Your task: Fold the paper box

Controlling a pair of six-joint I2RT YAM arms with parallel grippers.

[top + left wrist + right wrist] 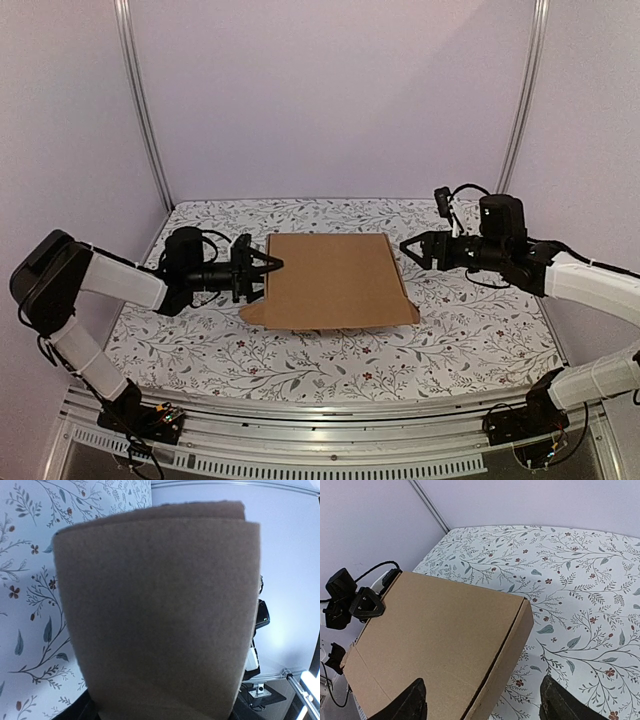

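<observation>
- The paper box [335, 280], plain brown cardboard with its lid down, is mid-table above the floral cloth [480, 330], framed by our two arms.
- Its edges run roughly 12-to-6 and 9-to-3 in the overhead view, skewed a little. Which side is the longer we cannot tell from here.
- From the left gripper [268, 270] the box lies at 3 o'clock, right against the fingers. From the right gripper [408, 250] it lies at about 8 o'clock, just beside but apart.
- The left arm is therefore the nearer, meeting the box's 9 o'clock wall. Its wrist camera sees cardboard in the middle, with cloth and wall around it.
- The left jaws stand partly apart at that wall. Whether they actually pinch any cardboard we cannot tell.
- The right jaws are spread wide and hold nothing. Their wrist view shows the two fingers flanking the box's side wall and the box's corner ahead.
- A small tab [252, 313] pokes out at the box's 7 o'clock corner, and the lid overhangs slightly along the 3 o'clock side.
- We judge the fold nearly done, with the lid's edges and that tab still to be seated.
- The coming move seems to turn on the right gripper closing in toward 9 o'clock while the left steadies the opposite wall.
</observation>
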